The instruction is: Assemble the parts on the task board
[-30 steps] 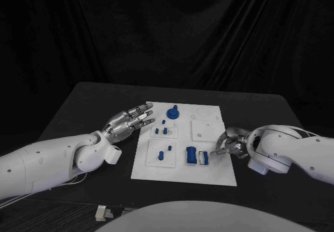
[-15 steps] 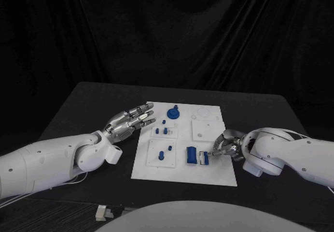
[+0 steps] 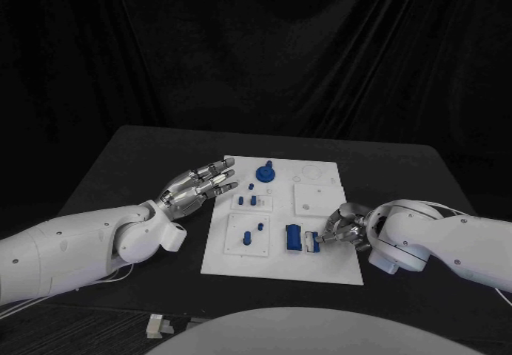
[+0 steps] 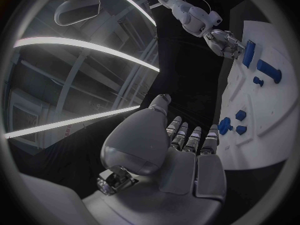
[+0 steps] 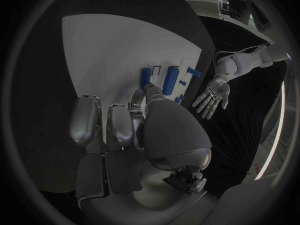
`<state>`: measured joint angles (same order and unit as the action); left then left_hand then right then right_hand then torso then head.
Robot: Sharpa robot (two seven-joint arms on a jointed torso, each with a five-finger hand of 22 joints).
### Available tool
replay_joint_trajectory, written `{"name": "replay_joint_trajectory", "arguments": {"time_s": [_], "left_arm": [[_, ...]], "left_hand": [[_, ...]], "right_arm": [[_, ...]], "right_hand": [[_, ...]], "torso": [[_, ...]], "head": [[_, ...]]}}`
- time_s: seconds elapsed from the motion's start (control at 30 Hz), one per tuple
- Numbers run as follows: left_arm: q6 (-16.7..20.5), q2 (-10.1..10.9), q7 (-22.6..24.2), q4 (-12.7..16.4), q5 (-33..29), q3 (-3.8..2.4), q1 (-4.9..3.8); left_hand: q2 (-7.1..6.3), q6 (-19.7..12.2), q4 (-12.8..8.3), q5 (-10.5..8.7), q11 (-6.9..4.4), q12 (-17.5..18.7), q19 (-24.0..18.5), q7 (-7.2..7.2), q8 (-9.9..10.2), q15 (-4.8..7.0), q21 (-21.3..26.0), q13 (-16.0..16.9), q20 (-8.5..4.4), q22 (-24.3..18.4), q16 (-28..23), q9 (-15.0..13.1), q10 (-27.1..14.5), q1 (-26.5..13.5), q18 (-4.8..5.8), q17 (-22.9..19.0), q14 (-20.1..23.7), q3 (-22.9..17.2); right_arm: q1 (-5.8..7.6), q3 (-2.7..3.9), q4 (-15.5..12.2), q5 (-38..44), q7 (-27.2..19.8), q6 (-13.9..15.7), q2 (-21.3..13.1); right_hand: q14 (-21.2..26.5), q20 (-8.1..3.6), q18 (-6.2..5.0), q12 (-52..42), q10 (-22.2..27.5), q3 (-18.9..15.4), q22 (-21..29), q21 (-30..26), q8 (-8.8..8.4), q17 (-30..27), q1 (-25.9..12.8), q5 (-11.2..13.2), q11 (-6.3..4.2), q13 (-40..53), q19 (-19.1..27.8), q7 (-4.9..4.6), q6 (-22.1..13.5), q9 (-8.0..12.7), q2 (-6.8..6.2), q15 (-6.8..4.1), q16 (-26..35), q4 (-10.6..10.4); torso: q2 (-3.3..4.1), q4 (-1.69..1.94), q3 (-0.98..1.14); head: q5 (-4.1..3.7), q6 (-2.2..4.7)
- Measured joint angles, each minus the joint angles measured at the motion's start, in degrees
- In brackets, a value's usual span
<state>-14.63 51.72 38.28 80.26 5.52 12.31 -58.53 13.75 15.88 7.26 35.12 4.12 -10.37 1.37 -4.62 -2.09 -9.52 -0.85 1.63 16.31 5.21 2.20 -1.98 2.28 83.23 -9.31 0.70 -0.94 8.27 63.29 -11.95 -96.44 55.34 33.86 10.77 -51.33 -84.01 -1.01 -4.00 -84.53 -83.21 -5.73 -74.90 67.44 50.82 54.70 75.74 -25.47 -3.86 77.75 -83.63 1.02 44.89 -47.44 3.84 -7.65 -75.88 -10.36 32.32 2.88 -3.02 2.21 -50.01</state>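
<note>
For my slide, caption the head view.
Right hand reaches a part on the board; left hand open beside it.

table (image 3: 128,159): black, matte, seen beneath the board | curtain (image 3: 267,66): black, folded, hung behind the table's far edge | small pale object (image 3: 156,325): seen below the table's near edge, kind not determinable | cable (image 3: 118,275): pale, draped at near-left
</note>
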Motion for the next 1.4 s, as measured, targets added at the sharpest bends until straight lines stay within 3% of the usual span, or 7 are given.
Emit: {"name": "replay_joint_trajectory", "arguments": {"time_s": [0.53,0.7,0.8,1.03,1.2,1.27,1.4], "left_arm": [[-0.05,-0.12,-0.41,-0.04,0.00,0.00,0.07],[-0.07,-0.16,-0.55,-0.07,0.00,0.00,0.09],[-0.08,-0.23,-0.62,-0.09,0.00,0.00,0.10],[-0.16,-0.25,-0.85,-0.09,0.00,0.00,0.11],[-0.20,-0.21,-1.01,-0.09,0.00,0.00,0.12],[-0.21,-0.21,-1.07,-0.09,0.00,0.00,0.13],[-0.26,-0.32,-1.20,-0.13,0.00,0.00,0.13]], "left_hand": [[0.00,0.00,0.00,0.01,-0.01,0.00,0.00,0.00,0.00,-0.21,0.00,-0.01,0.00,-0.25,0.00,0.01,0.00,0.00,0.00,-0.01,-0.21,0.00],[0.00,0.00,-0.24,0.22,0.00,0.22,0.00,0.00,0.00,-0.21,0.00,-0.01,0.00,-0.30,0.00,0.00,0.00,0.00,0.00,-0.01,-0.21,-0.25],[0.00,0.00,-0.24,0.22,-0.01,0.22,0.00,0.00,0.00,-0.21,0.00,-0.01,0.00,-0.30,0.00,0.01,0.00,0.00,0.00,-0.01,-0.21,-0.25],[0.00,0.00,-0.24,0.22,-0.01,0.22,0.00,0.00,0.00,-0.21,0.00,-0.01,0.00,-0.32,0.00,0.01,-0.01,0.00,0.00,-0.01,-0.21,-0.24],[0.00,0.00,-0.24,0.21,-0.01,0.22,0.00,0.00,0.00,-0.21,0.00,-0.01,0.00,-0.35,0.00,0.01,-0.01,0.00,0.00,-0.01,-0.21,-0.24],[0.00,0.00,-0.24,0.22,-0.01,0.22,0.00,0.00,0.00,-0.21,0.00,-0.02,0.00,-0.35,0.00,0.01,-0.01,0.00,0.00,-0.01,-0.21,-0.24],[0.00,0.00,-0.24,0.22,-0.01,0.22,0.00,0.00,0.00,-0.21,0.00,-0.02,0.00,-0.35,0.00,0.01,-0.01,0.00,0.00,-0.01,-0.21,-0.24]], "right_arm": [[-0.43,0.00,0.91,-0.06,0.23,-0.14,0.97],[-0.44,0.00,0.98,-0.05,0.33,-0.22,1.28],[-0.44,0.02,1.01,-0.01,0.38,-0.30,1.44],[-0.43,0.18,0.82,0.30,0.35,-0.38,1.11],[-0.36,0.28,-0.13,2.32,0.31,-0.29,0.19],[-0.36,0.15,-0.56,3.74,0.35,-0.29,-0.03],[-0.42,0.08,-1.70,7.72,0.41,-0.42,-0.36]], "right_hand": [[0.00,0.00,0.00,0.05,-0.19,0.37,-0.04,-0.59,0.61,-0.34,-1.06,1.35,-0.19,0.00,0.00,0.02,-0.47,-1.20,0.29,-0.01,0.00,-0.71],[0.01,0.00,0.00,0.04,-0.20,1.42,-0.04,-1.04,0.61,-0.76,-1.03,-1.75,-0.19,0.00,0.00,-0.15,-2.77,-2.29,0.26,-0.01,0.23,-0.17],[0.00,-0.20,0.00,0.04,-0.21,3.55,-0.04,-1.66,0.63,-1.00,0.09,-5.73,-0.20,-0.01,0.20,-0.39,-4.75,-3.39,-0.85,0.00,0.51,0.87],[0.01,0.01,0.00,0.67,-0.65,13.86,-0.04,-3.45,1.27,-1.11,-0.03,-3.75,-0.54,-3.03,0.42,-1.32,-7.37,-5.13,-3.50,-0.01,0.51,2.51],[0.04,0.43,0.00,0.77,-0.76,19.33,-0.03,-4.29,-5.65,-1.47,-2.86,-3.16,0.66,-2.83,0.84,-3.08,-11.46,-5.05,-5.84,0.84,0.85,2.95],[0.00,1.15,0.00,0.77,-0.79,20.71,-0.03,-4.67,-9.89,-1.71,-4.15,-2.48,1.53,-2.80,0.91,-4.21,-13.10,2.95,-6.48,1.46,0.85,3.66],[0.11,1.47,-0.59,0.77,-0.81,21.72,-0.03,-5.00,-13.27,-1.91,-5.36,-1.26,2.12,-2.81,1.06,-5.39,-14.28,7.77,-7.47,1.98,1.08,4.66]], "torso": [[0.01,-0.07,-0.01],[0.01,-0.07,-0.01],[0.01,-0.05,-0.01],[0.00,-0.03,-0.01],[0.01,-0.04,-0.01],[0.01,-0.04,-0.01],[0.01,-0.03,-0.01]], "head": [[0.28,0.00],[0.23,0.00],[0.21,0.00],[0.41,0.00],[0.44,0.00],[0.42,0.00],[0.21,0.00]]}}
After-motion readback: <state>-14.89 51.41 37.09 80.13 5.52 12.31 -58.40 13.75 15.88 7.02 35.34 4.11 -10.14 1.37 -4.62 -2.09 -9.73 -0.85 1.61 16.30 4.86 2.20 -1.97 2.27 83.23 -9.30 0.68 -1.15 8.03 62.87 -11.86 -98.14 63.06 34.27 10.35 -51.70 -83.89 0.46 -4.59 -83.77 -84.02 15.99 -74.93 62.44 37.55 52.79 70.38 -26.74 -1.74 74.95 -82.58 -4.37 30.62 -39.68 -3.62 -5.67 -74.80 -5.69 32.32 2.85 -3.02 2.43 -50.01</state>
